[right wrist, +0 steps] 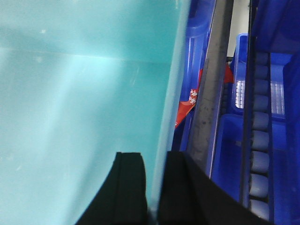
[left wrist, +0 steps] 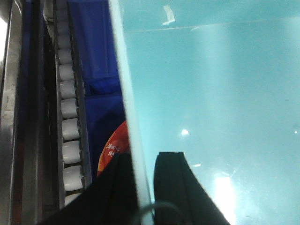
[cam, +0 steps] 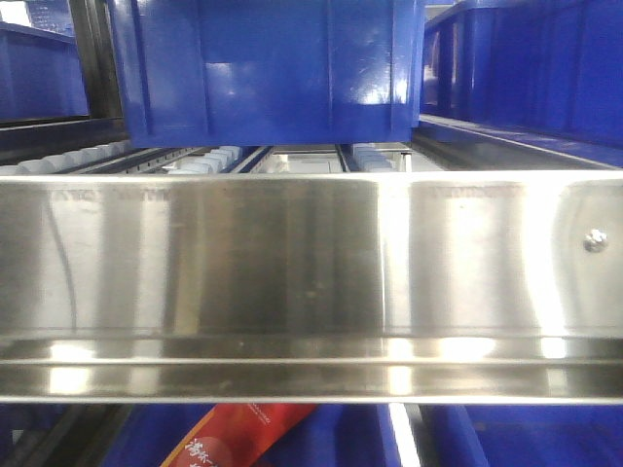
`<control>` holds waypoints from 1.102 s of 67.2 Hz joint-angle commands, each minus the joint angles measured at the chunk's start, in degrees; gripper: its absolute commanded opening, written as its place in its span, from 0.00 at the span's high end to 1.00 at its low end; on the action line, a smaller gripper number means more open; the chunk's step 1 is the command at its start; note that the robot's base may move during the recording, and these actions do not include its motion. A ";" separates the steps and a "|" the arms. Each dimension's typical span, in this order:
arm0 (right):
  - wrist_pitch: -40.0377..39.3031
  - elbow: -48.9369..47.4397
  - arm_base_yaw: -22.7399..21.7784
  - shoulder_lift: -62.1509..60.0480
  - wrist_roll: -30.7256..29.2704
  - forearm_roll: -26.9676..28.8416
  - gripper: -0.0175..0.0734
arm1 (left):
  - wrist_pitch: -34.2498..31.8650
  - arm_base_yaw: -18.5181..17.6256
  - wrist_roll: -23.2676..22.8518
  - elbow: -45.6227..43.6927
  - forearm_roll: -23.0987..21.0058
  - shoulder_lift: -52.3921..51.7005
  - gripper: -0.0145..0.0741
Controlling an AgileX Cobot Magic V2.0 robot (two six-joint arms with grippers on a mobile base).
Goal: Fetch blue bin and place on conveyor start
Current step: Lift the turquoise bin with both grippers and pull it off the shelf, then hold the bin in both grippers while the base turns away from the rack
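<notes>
- At the bottom edge of the left wrist view, the left gripper (left wrist: pixel 140 194) sets its two black fingers either side of the pale rim of the blue bin (left wrist: pixel 211 93), jaws pinched on the wall.
- The right gripper (right wrist: pixel 154 194) clamps the opposite wall likewise, one finger inside the tub, one outside.
- Just beside the bin run white roller tracks (left wrist: pixel 69 126) and dark blue bins (right wrist: pixel 229 150).
- A red packet (left wrist: pixel 112 150) sits half hidden behind the rim, its lettering too small to read.
- A steel rail (cam: pixel 311 263) blocks most of the front view, leaving only a strip visible below.
</notes>
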 commanded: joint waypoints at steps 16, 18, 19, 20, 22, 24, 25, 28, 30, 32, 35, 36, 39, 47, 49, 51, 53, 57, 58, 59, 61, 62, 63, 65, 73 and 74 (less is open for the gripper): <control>-1.98 -0.31 -0.51 -1.10 -1.23 -2.93 0.98 | -9.63 0.22 0.75 -0.69 1.17 -0.80 0.96; -1.98 -0.31 -0.51 -1.10 -1.23 -2.93 0.98 | -11.01 0.22 0.75 -0.69 1.17 -0.80 0.96; -1.98 -0.31 -0.51 -1.10 -1.23 -2.93 0.98 | -11.54 0.22 0.75 -0.69 1.17 -0.80 0.96; -1.98 -0.31 -0.51 -1.10 -1.23 -2.93 0.98 | -12.10 0.22 0.75 -0.69 1.17 -0.80 0.96; -1.98 -0.31 -0.51 -1.10 -1.23 -2.93 0.98 | -12.82 0.22 0.75 -0.69 1.17 -0.80 0.96; -1.98 -0.31 -0.51 -1.10 -1.23 -2.93 0.98 | -14.20 0.22 0.75 -0.69 1.17 -0.80 0.96; -1.98 -0.31 -0.51 -1.10 -1.23 -2.93 0.98 | -14.82 0.22 0.75 -0.69 1.17 -0.80 0.96; -1.98 -0.31 -0.51 -1.10 -1.23 -2.93 0.98 | -16.67 0.22 0.75 -0.69 1.17 -0.80 0.96; -1.98 -0.31 -0.51 -1.10 -1.23 -2.93 0.98 | -17.96 0.22 0.75 -0.69 1.17 -0.80 0.96; -1.98 -0.31 -0.51 -1.10 -1.23 -2.93 0.98 | -19.22 0.22 0.75 -0.69 1.17 -0.80 0.96; -1.98 -0.31 -0.51 -1.10 -1.23 -2.93 0.98 | -21.35 0.22 0.75 -0.69 1.17 -0.80 0.96; -1.98 -0.31 -0.51 -1.10 -1.23 -2.93 0.98 | -21.69 0.22 0.75 -0.69 1.17 -0.80 0.96; -1.98 -0.31 -0.51 -1.10 -1.23 -2.93 0.98 | -23.62 0.22 0.75 -0.69 1.17 -0.80 0.96; -1.98 -0.31 -0.51 -1.10 -1.23 -2.93 0.98 | -28.09 0.22 0.75 -0.69 1.46 -0.80 0.96; -1.98 -0.31 -0.51 -1.10 -1.23 -2.93 0.98 | -28.39 0.22 0.75 -0.69 1.83 -0.80 0.96; -1.98 -0.31 -0.51 -1.10 -1.23 -2.93 0.98 | -28.67 0.22 0.75 -0.69 1.83 -0.80 0.96; -1.98 -0.31 -0.51 -1.10 -1.23 -2.93 0.98 | -28.82 0.22 0.75 -0.69 1.93 -0.80 0.96; -1.98 -0.31 -0.51 -1.10 -1.23 -2.93 0.98 | -28.82 0.22 0.75 -0.69 1.93 -0.80 0.96; -1.98 -0.31 -0.51 -1.10 -1.23 -2.93 0.98 | -28.82 0.22 0.75 -0.69 1.93 -0.80 0.96; -1.98 -0.31 -0.51 -1.10 -1.23 -2.93 0.98 | -28.82 0.22 0.75 -0.69 1.93 -0.80 0.96; -1.98 -0.31 -0.51 -1.10 -1.23 -2.93 0.98 | -28.82 0.22 0.75 -0.69 1.93 -0.80 0.96; -1.98 -0.31 -0.51 -1.10 -1.23 -2.93 0.98 | -28.82 0.22 0.75 -0.69 1.93 -0.80 0.96; -1.98 -0.31 -0.51 -1.10 -1.23 -2.93 0.98 | -28.82 0.22 0.75 -0.69 1.93 -0.80 0.96; -1.98 -0.31 -0.51 -1.10 -1.23 -2.93 0.98 | -28.82 0.22 0.75 -0.69 1.93 -0.80 0.96; -1.98 -0.31 -0.51 -1.10 -1.23 -2.93 0.98 | -28.82 0.22 0.75 -0.69 1.93 -0.80 0.96; -1.98 -0.31 -0.51 -1.10 -1.23 -2.93 0.98 | -28.82 0.22 0.75 -0.69 1.93 -0.80 0.96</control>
